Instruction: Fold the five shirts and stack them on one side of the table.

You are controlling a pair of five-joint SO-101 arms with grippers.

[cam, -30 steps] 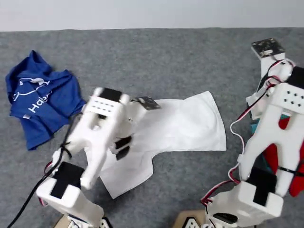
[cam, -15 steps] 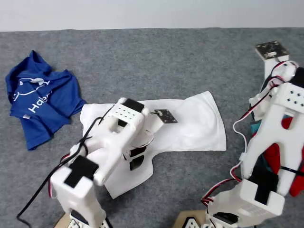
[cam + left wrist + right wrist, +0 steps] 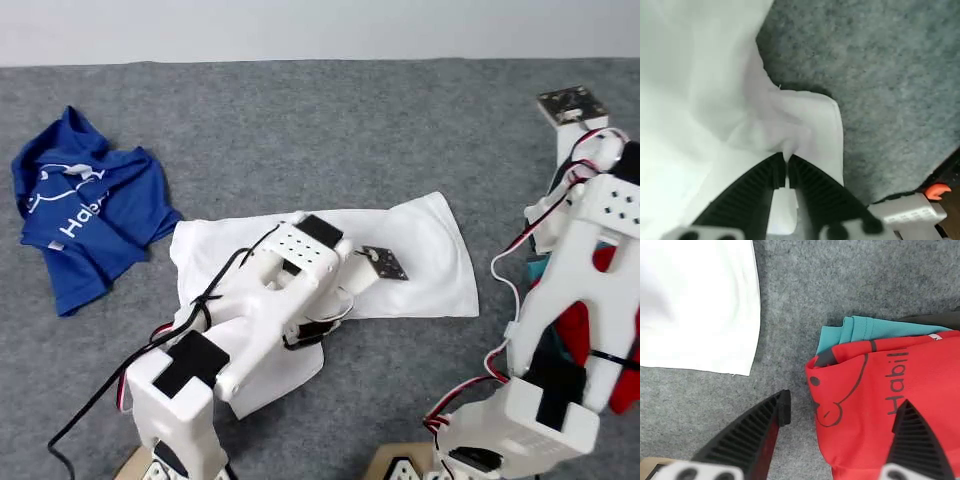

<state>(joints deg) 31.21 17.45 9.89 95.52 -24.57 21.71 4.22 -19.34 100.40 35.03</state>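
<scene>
At mid-table my left pincer (image 3: pixel 786 167) clamps a pinch of the white shirt (image 3: pixel 420 260), I judge to draw it over into a fold. My right pincer (image 3: pixel 842 410) hangs, jaws apart, above the red shirt (image 3: pixel 880 380).

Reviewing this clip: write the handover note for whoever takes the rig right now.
Left tool: shut on a fold of the white shirt, which lies partly folded mid-table.
Right tool: open, holding nothing, above the table beside the red shirt.
Done: red shirt folded on top of a teal shirt, with a dark garment peeking out beside them, on the right side.
Left: finish folding the white shirt, fold the crumpled blue shirt at the far left, and stack both.
</scene>
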